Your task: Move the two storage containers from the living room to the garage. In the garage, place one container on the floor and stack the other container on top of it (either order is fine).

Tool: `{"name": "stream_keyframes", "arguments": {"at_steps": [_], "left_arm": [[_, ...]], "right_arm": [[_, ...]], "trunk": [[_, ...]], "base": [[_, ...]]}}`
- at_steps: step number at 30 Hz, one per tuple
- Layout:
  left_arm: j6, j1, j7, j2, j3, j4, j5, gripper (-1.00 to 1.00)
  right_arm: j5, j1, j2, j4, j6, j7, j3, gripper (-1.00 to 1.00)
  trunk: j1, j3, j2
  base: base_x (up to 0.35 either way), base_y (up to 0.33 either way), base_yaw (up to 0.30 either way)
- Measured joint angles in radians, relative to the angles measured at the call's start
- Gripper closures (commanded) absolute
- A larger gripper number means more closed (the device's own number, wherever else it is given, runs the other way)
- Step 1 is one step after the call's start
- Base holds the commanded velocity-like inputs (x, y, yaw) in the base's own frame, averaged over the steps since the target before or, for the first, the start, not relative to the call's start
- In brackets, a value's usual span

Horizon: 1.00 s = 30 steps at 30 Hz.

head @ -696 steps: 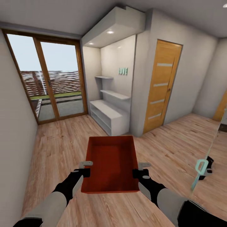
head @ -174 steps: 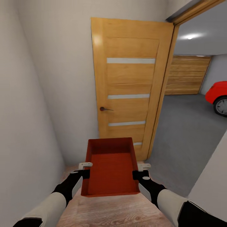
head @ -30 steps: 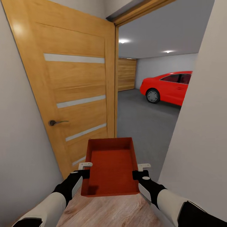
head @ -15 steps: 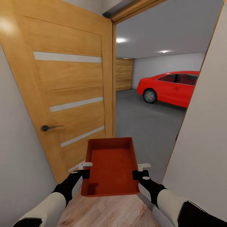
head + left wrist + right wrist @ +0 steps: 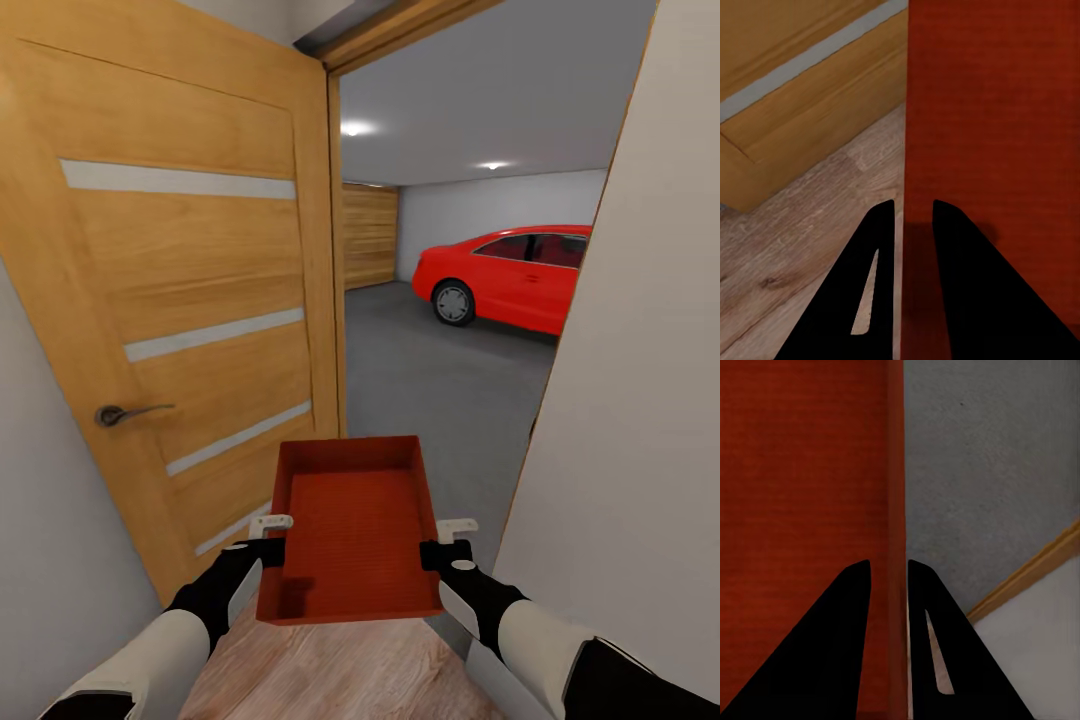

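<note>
The storage container (image 5: pixel 350 530) is being pinched by left claw (image 5: pixel 271 522) and right claw (image 5: pixel 457 525), each closed on a side wall. More garage floor (image 5: pixel 430 390) is being revealed past the wooden door (image 5: pixel 190 300) than a second ago; the threshold is being neared.

A narrow doorway frames the way ahead: an open wooden door (image 5: pixel 190 300) stands close on the left, its handle (image 5: pixel 125 412) jutting into the passage, and a white wall (image 5: pixel 640 400) crowds the right. The red bin (image 5: pixel 350 530), held between them, nearly spans the gap. Beyond, the grey concrete floor (image 5: pixel 430 370) lies open up to a red car (image 5: pixel 505 275) parked at the right and a plank door (image 5: pixel 368 235) at the back.
</note>
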Motion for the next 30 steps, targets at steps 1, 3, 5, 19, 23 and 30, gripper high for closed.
{"name": "stream_keyframes", "arguments": {"at_steps": [1,3,5,19,23,30], "left_arm": [[0.0,0.0,0.0,-0.002,0.002,0.0,-0.004,1.0],[0.0,0.0,0.0,-0.001,0.0,0.0,-0.001,1.0],[0.0,0.0,0.0,0.0,0.0,0.0,-0.001,1.0],[0.0,0.0,0.0,0.0,-0.002,0.001,0.001,1.0],[-0.001,0.0,0.001,0.001,-0.004,0.001,0.005,1.0],[-0.001,0.0,0.001,0.001,-0.005,0.001,0.006,1.0]], "right_arm": [[0.002,0.0,-0.001,-0.001,0.001,0.0,-0.002,1.0],[0.0,0.0,-0.001,0.0,0.0,0.0,-0.001,1.0],[0.0,0.0,0.0,0.0,0.0,0.0,-0.001,1.0],[0.0,0.0,-0.001,0.0,0.0,0.0,0.0,1.0],[0.001,0.0,0.001,-0.001,0.001,-0.004,0.0,1.0],[0.001,0.0,0.001,-0.001,0.001,-0.005,0.0,1.0]], "trunk": [[0.0,0.0,0.0],[0.0,0.0,0.0],[0.0,0.0,0.0],[0.0,-0.001,0.0],[0.0,-0.003,0.0],[0.0,-0.006,0.0]], "base": [[0.059,0.18,-0.004],[0.088,0.247,-0.002],[0.101,0.275,-0.001],[0.071,0.172,-0.092],[0.002,0.004,-0.256],[0.0,0.0,-0.245]]}}
